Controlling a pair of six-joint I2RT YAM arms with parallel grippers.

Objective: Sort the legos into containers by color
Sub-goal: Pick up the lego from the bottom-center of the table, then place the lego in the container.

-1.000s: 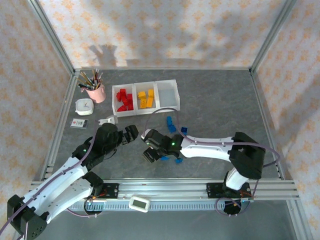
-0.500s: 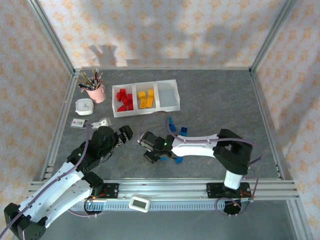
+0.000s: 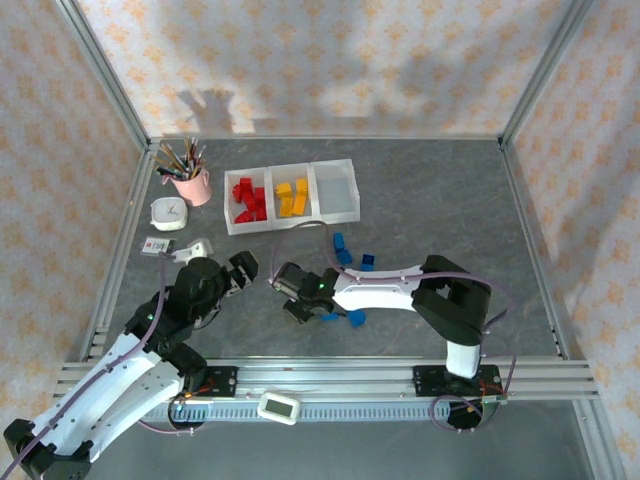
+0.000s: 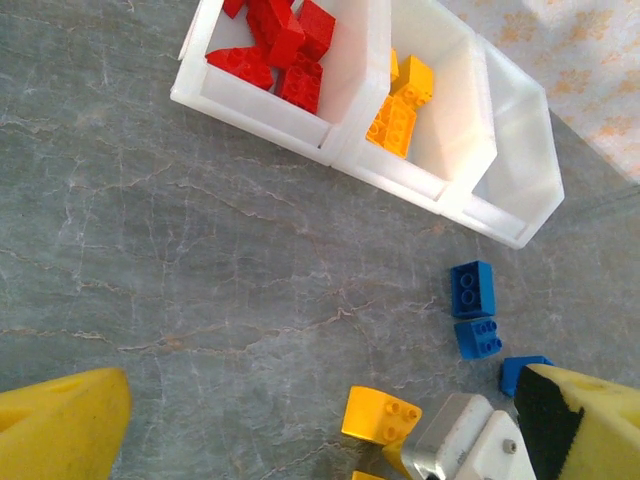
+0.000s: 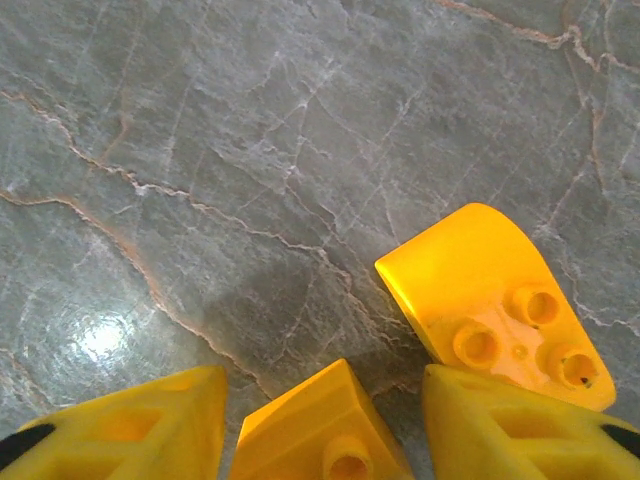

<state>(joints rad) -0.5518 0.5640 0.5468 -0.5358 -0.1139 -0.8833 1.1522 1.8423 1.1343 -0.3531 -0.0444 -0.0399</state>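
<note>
Left gripper (image 3: 240,270): jaws spread wide with nothing between them, over the near-left part of the tabletop (image 3: 430,200); its yellow fingers (image 4: 60,425) sit at the bottom corners of the left wrist view
Containers (image 3: 337,190): white three-bin tray toward the far side of the tabletop, well apart from both grippers
Red legos (image 3: 248,200): piled in the left bin
Yellow legos (image 3: 291,197): lying in the middle bin
Right gripper (image 3: 289,291): down at the tabletop near the middle, just right of the left gripper; jaws partly drawn in, one on either side of a small lego, with a thin gap on each side, so no firm grip shows
Wedge-shaped yellow lego (image 5: 320,425): on the tabletop, between the right gripper's fingers (image 5: 120,425)
Curved yellow lego (image 5: 490,300): studs up on the tabletop, just beside the right-hand finger; whether they touch I cannot tell
Blue legos (image 3: 340,241): loose on the tabletop, three between the tray and the right arm, two more (image 3: 355,318) at the near side of that arm
</note>
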